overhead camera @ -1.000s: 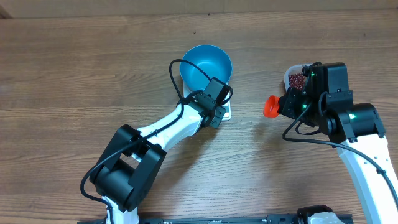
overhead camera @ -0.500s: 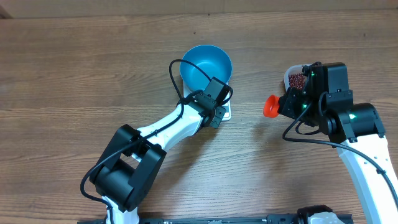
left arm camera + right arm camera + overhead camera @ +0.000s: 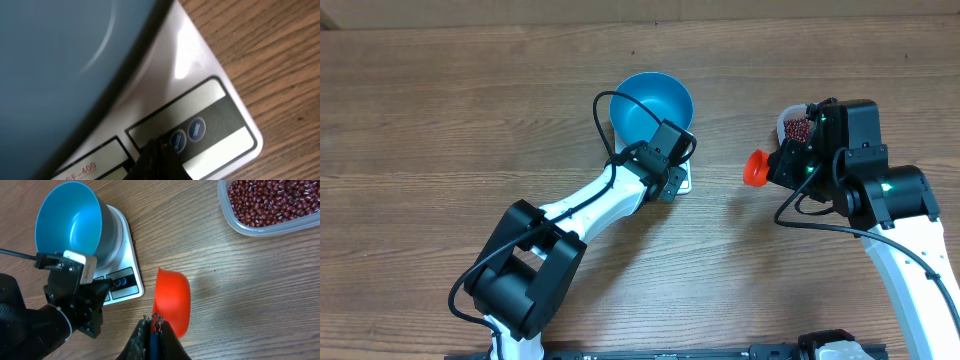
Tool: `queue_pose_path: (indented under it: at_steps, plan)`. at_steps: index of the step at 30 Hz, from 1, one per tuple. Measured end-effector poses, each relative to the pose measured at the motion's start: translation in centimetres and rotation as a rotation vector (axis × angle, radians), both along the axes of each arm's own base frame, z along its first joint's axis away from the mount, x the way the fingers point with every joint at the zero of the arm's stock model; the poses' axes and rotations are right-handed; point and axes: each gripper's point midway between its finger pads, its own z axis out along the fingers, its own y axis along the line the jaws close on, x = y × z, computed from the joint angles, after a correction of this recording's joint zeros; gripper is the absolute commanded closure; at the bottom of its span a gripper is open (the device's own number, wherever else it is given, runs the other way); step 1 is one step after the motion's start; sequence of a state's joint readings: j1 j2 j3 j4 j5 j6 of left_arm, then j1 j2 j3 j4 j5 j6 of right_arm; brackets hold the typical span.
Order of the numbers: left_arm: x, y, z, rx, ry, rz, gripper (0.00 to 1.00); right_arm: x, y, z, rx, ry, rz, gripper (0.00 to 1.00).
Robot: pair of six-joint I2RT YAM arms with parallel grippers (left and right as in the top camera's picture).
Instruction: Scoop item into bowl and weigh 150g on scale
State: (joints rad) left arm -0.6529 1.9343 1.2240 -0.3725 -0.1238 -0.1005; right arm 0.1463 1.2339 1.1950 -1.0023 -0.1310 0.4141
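2 finger pairs are closed: the left fingers, empty, over the scale buttons beside the blue bowl, the right fingers gripping the orange scoop.

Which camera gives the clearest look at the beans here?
The right wrist view: the beans lie in the clear tub at its top right, single beans distinct. Overhead shows only a small red-brown patch, partly hidden behind the right arm. The left wrist view shows none, just bowl and scale.
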Motion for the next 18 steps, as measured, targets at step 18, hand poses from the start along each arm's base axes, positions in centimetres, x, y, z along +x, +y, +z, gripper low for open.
queue_pose_path:
  at_steps: [18]
  plan:
    - [-0.11, 0.59, -0.16, 0.028, 0.003, 0.011, 0.96, -0.02, 0.01, -0.01, 0.0, 0.001, 0.001, 0.96]
